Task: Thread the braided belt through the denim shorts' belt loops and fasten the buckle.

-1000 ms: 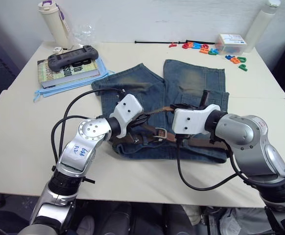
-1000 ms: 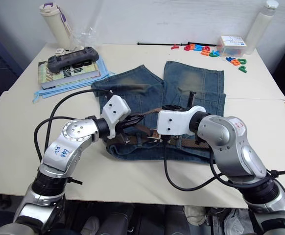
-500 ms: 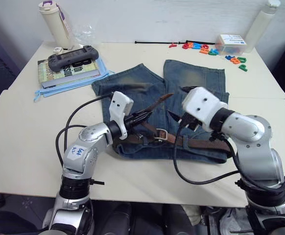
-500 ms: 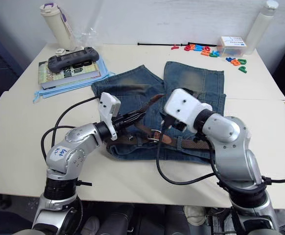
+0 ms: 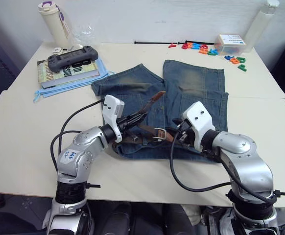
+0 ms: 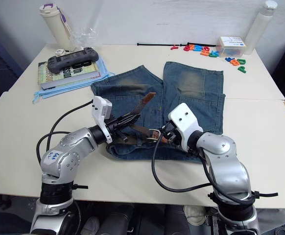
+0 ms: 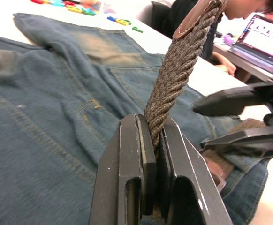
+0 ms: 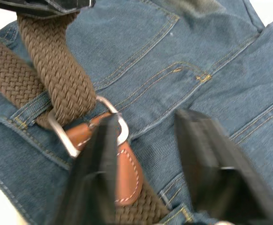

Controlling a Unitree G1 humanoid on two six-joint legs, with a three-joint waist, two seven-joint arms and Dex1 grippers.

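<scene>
Belt: the braided belt [image 5: 147, 108] lies along the waistband of the denim shorts [image 5: 194, 81], at the table edge nearest the robot; its free, leather-tipped end rises off the cloth and tilts away over the left leg.
Buckle: the silver buckle [image 8: 87, 124] sits near the middle of the waistband, with the strap passed through its frame and a tan leather tab beside it.
Belt loop: a belt loop [image 8: 31, 108] crosses over the strap just beside the buckle.
Left gripper: the left gripper [image 7: 151, 140] is clenched on the raised strap a little below its tip.
Right gripper: the right gripper [image 8: 146, 164] hangs over the buckle, fingers spread and grasping nothing; one finger [image 8: 99, 154] overlaps the leather tab.
Shorts: spread flat on the white table [image 5: 20, 127], legs pointing away from the robot.
Surroundings: a game controller [image 5: 69, 56] on a stack of books [image 5: 59, 73], a lidded bottle [image 5: 52, 22] and coloured magnetic letters [image 5: 208, 49] lie at the far side.
</scene>
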